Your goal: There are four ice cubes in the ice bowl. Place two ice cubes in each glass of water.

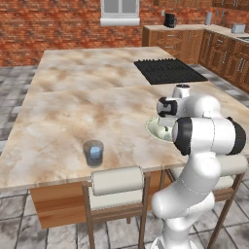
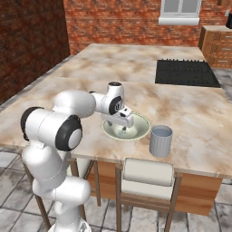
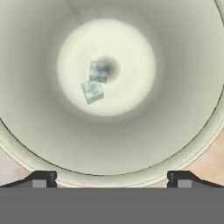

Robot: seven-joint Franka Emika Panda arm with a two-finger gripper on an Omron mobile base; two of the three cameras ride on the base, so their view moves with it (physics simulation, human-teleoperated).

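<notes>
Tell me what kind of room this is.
A rendered home kitchen, most likely: a marble-look island counter with a black inset cooktop, brown wooden cabinets along the brick wall, and cushioned stools at the counter.

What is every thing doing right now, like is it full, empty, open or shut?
end effector: open, holding nothing, over the ice bowl.
ice bowl: upright, two ice cubes lying at its bottom, touching each other.
left glass of water: upright on the counter, water inside with something pale blue in it.
right glass of water: upright beside the bowl; contents not clear.
</notes>
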